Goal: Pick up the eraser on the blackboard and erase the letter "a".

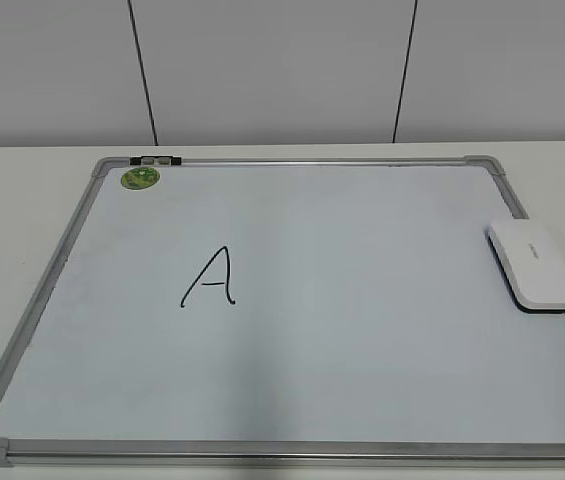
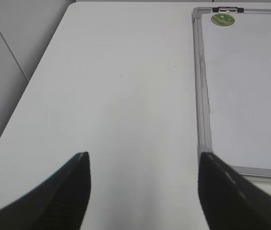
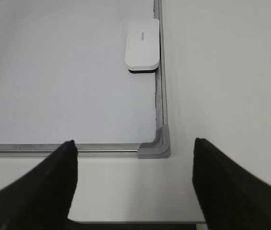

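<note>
The blackboard lies flat on the table. It also shows in the left wrist view and the right wrist view. The white eraser rests on the board at its right edge and also shows in the right wrist view. A pointed capital "A" is written left of the board's middle. No small lowercase "a" shows. My left gripper is open over bare table, left of the board. My right gripper is open near the board's front right corner. Neither gripper shows in the exterior view.
A small green round magnet sits in the board's far left corner, seen also in the left wrist view. A dark clip is on the far frame. The table's front edge lies just below the right gripper.
</note>
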